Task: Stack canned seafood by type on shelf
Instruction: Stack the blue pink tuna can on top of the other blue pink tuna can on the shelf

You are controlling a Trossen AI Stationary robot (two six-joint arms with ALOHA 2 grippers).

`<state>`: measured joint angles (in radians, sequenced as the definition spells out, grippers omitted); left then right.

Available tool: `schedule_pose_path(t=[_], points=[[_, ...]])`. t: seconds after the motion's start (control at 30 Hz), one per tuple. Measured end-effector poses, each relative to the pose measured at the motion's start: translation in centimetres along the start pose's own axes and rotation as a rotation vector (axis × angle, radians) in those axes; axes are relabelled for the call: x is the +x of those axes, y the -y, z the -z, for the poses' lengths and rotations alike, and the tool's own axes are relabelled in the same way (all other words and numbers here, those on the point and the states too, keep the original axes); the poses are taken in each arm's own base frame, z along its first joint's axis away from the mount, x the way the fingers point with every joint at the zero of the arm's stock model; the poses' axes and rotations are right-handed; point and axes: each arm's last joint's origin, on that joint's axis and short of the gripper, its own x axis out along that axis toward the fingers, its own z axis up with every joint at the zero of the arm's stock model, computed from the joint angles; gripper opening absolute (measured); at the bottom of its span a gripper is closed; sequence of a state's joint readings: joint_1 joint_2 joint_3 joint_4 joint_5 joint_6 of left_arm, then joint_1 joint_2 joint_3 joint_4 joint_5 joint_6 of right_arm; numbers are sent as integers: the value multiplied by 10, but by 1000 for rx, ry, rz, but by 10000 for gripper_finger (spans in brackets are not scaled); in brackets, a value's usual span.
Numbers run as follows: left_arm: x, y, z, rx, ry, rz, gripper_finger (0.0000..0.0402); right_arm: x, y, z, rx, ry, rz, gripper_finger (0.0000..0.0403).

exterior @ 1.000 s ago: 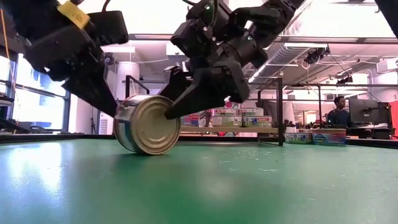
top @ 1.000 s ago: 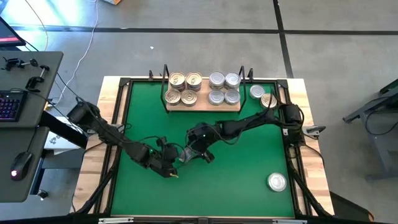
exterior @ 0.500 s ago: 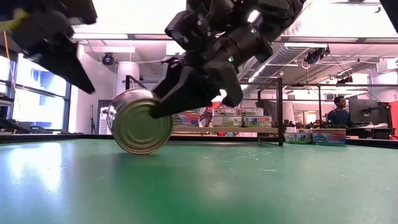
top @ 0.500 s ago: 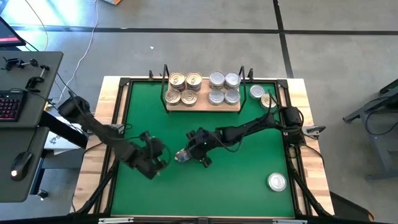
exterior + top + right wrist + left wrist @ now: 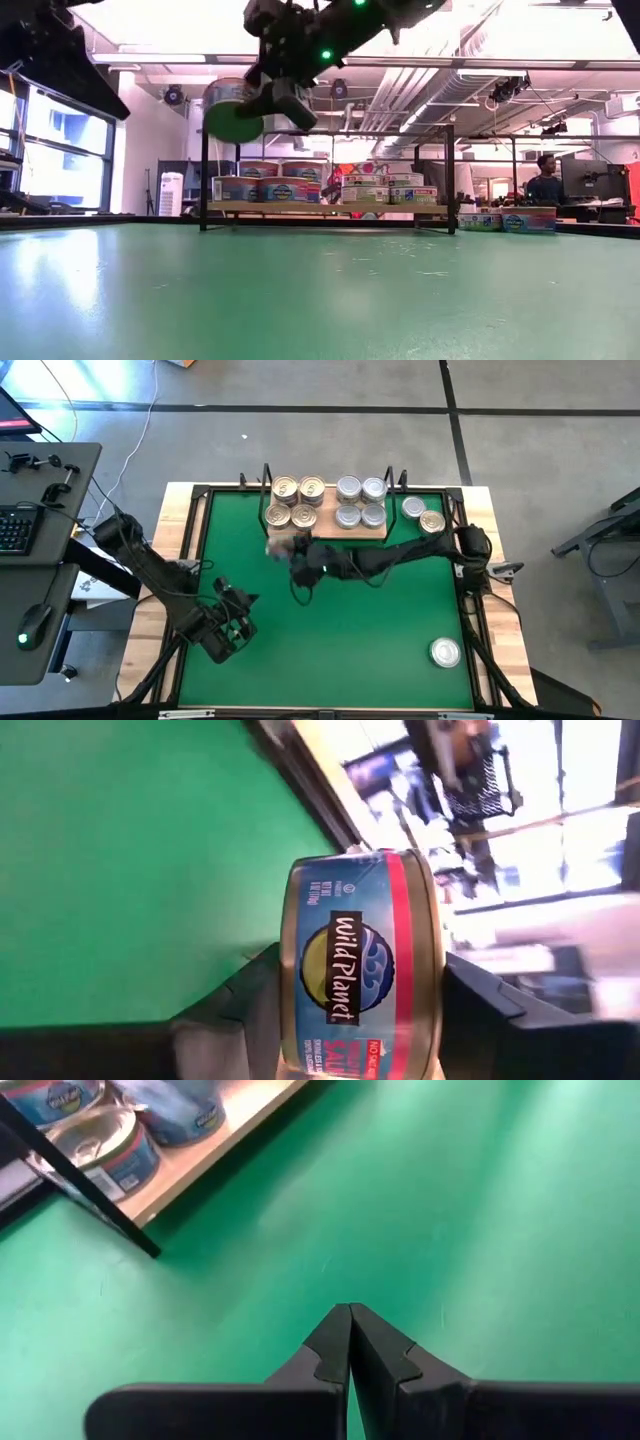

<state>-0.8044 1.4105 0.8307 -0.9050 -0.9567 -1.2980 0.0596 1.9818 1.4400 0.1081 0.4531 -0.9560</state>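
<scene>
Nearest the camera, a lone silver-lidded round tin (image 5: 445, 652) waits on the green-matted table (image 5: 380, 620), while the left tool (image 5: 349, 1342), fingers pressed together and empty, hangs low over the mat. Mid-table, the right tool (image 5: 283, 552) carries a blue-and-red labelled round tin (image 5: 360, 970) clamped between its fingers, lifted just short of the light wooden shelf with black wire ends (image 5: 325, 534). The shelf already bears four gold-lidded tins (image 5: 298, 502) beside four silver-lidded tins (image 5: 360, 502). Two more tins (image 5: 423, 514) sit beyond its end, unsorted.
</scene>
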Motion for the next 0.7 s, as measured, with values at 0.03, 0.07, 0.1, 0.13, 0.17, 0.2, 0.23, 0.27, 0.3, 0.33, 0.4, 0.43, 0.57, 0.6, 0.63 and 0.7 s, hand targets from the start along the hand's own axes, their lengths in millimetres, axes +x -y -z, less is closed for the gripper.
schedule_pose_path(t=[0.03,0.07,0.1,0.13,0.17,0.2,0.23,0.27,0.3,0.33,0.4,0.43,0.57,0.6,0.63,0.7], points=[[-1,0,0,2,7,2,0,4,9,5,-23,-19,20,179],[-1,0,0,3,14,2,0,10,16,11,-39,-43,35,179],[-2,1,1,4,19,5,0,15,25,18,-42,-64,57,179],[-2,1,1,4,23,7,0,19,32,25,-47,-92,70,179],[-3,1,1,6,29,7,0,23,37,34,-49,-123,71,179],[-3,1,1,5,34,7,0,28,41,42,-49,-139,76,179],[-3,1,1,5,38,8,0,32,46,49,-44,-142,80,179],[-3,1,1,6,41,7,0,35,49,56,-45,-149,77,179],[-4,1,1,9,45,6,0,38,50,61,-49,-154,71,179],[-4,1,1,9,48,7,0,42,50,65,-49,-144,76,179],[-4,1,1,15,56,4,0,48,48,71,-53,-137,68,179],[-4,1,1,15,59,4,0,52,45,74,-63,-143,64,179],[-4,1,1,12,67,4,0,68,33,85,-98,-159,58,179],[-4,1,1,13,67,4,0,72,31,87,-103,-158,64,179],[-4,1,1,14,68,3,0,74,28,88,-108,-159,63,179],[-4,1,1,13,71,3,0,78,25,89,-111,-158,74,179]])
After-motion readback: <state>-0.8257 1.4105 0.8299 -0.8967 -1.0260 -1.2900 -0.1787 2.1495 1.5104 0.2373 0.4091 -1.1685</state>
